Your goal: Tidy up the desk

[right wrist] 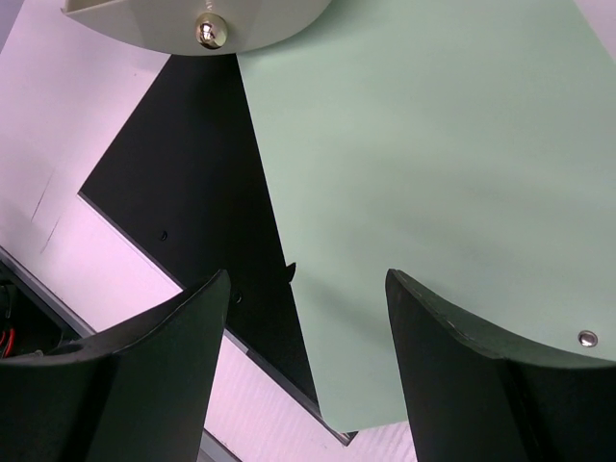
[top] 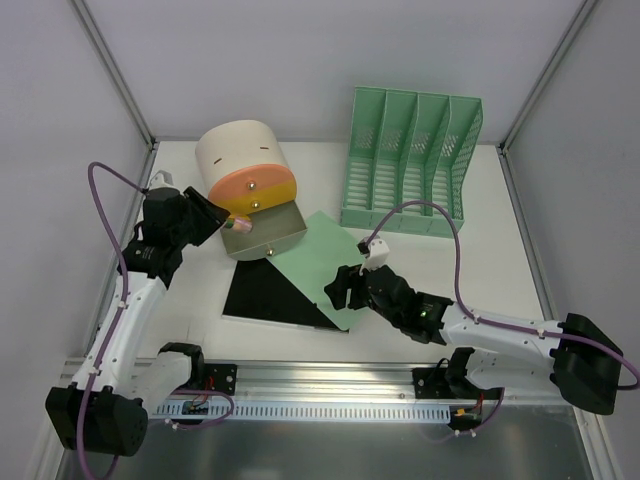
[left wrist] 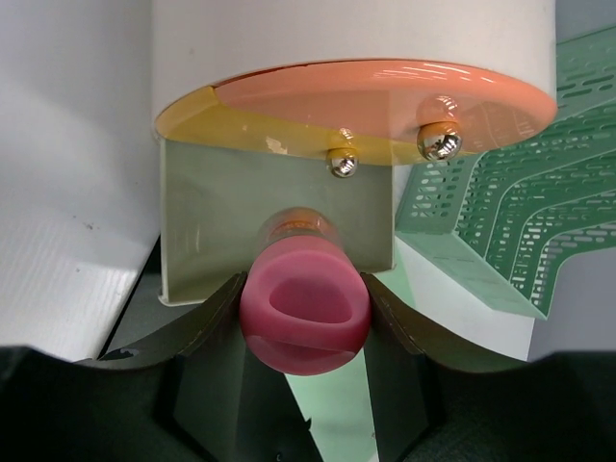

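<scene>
Closed part-way round a pink rounded cap (left wrist: 306, 313) with the left tool (left wrist: 304, 294); amber body just visible behind the cap. Held level, nose-on to the open beige drawer of a white rounded cabinet faced with an orange disc (left wrist: 404, 91). Likely lined up for stowing there; touching or just short, cannot tell.

Poised low with the right tool (right wrist: 306, 289), spread wide and holding nothing, over the near edge of a pale green sheet (right wrist: 433, 173) overlapping a black sheet (right wrist: 183, 164). Probably set for pinching the green edge.

Both sheets flat at mid-front of the white bench (top: 500, 270), itself spanning the space between grey walls behind the front rail. Green file rack (top: 410, 165) upright at far right: probable home for the sheets. Thin sheet on flat surface, awkward to lift.
</scene>
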`<state>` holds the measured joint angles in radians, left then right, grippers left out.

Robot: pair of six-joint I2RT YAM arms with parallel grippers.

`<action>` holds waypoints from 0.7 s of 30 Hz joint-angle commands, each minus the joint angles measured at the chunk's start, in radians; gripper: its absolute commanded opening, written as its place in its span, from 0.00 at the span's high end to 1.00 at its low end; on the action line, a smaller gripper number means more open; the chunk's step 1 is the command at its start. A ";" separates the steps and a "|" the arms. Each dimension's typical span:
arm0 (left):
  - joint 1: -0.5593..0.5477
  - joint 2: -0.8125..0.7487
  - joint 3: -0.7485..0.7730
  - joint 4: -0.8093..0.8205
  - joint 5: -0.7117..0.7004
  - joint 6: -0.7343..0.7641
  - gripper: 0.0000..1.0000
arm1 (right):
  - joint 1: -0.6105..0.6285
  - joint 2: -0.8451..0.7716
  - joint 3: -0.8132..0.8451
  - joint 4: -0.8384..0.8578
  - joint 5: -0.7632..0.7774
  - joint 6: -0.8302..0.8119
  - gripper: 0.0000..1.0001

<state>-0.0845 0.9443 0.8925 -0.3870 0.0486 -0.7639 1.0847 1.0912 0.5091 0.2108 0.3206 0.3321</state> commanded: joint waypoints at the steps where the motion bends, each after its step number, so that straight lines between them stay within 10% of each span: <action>1: -0.027 0.017 0.002 0.111 -0.026 0.017 0.95 | 0.011 -0.017 -0.003 0.019 0.046 0.015 0.30; 21: -0.075 0.073 -0.007 0.066 -0.154 0.014 0.63 | 0.012 -0.020 0.003 -0.004 0.058 0.002 0.30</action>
<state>-0.1516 1.0187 0.8673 -0.3489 -0.0734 -0.7612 1.0901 1.0912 0.5083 0.1951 0.3374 0.3325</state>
